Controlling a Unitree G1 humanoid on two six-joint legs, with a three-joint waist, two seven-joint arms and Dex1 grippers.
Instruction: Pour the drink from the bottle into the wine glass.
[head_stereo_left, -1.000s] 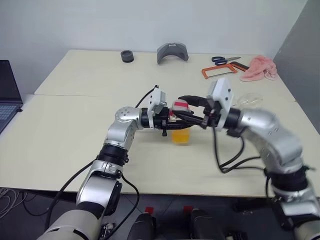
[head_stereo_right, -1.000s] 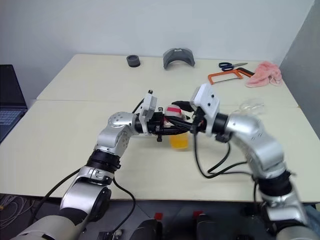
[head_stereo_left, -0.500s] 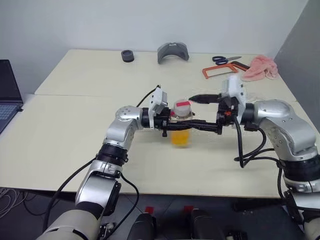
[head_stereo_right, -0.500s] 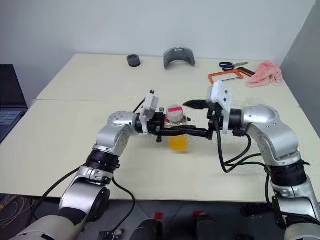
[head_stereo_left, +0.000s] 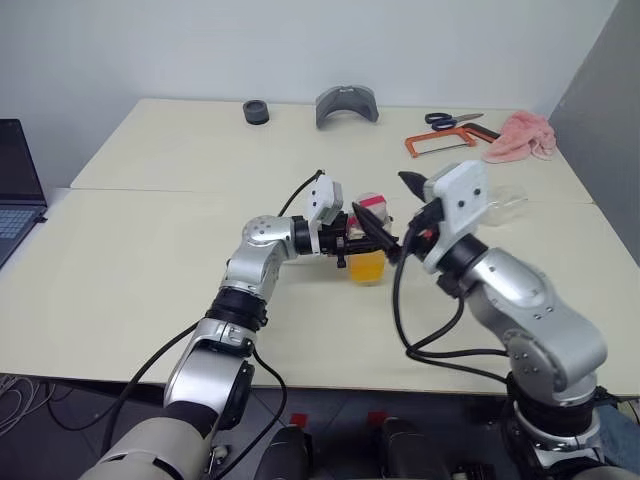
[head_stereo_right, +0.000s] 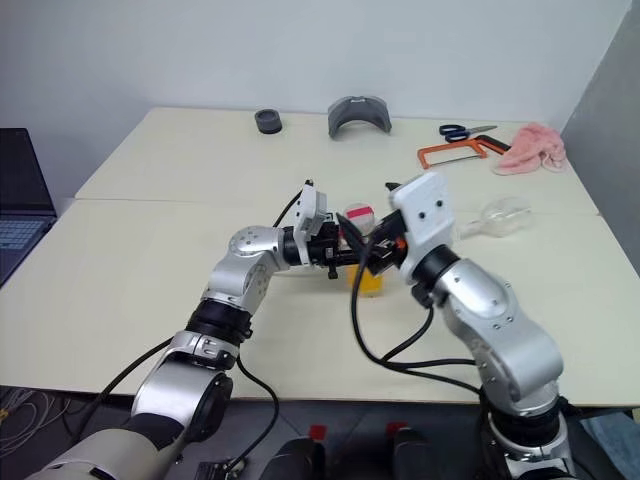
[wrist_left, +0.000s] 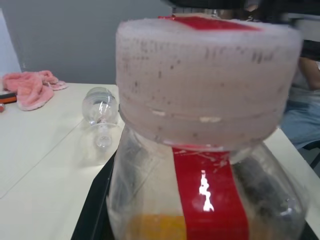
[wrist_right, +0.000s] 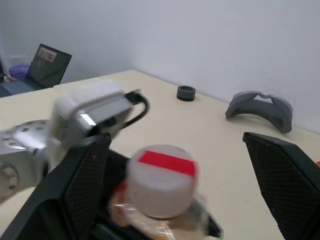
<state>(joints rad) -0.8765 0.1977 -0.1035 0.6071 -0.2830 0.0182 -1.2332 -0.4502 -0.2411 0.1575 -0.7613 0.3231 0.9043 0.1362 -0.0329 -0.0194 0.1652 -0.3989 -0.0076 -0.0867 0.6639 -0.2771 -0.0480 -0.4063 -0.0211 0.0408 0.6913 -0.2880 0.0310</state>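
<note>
Pale, cream-coloured tabletop (head_stereo_left: 150, 270) under a plain white wall, split by a seam running side to side, with plenty of bare surface along the near edge and toward the left edge.

Near the middle of that tabletop: bottle (head_stereo_left: 368, 250) upright, long axis vertical, orange drink (head_stereo_left: 366, 268) filling the lower part, cap (wrist_right: 161, 180) still on, whitish with a red strip across the top rather than plain red. Clamped round the body by the left gripper (head_stereo_left: 352, 232), reaching in level from the left, fingers shut tight on the sides.

Directly right of the bottle and slightly above cap level: right gripper (head_stereo_left: 402, 212), fingers spread wide, holding nothing. From the right wrist view, cap sitting between and just ahead of the two spread fingers (wrist_right: 285, 180), so a short advance and a close, judged, to seize it for unscrewing. Clearly the nearer arm for the cap.

Wine glass (head_stereo_left: 500, 202) lying on its side toward the right edge, well apart from the bottle, behind the right arm; must be stood up before pouring, by this reading.

Along the far edge: grey curved piece (head_stereo_left: 346, 104), small black ring (head_stereo_left: 254, 112), scissors (head_stereo_left: 450, 120), orange-framed hacksaw (head_stereo_left: 436, 143), pink cloth (head_stereo_left: 518, 136); all well clear.
</note>
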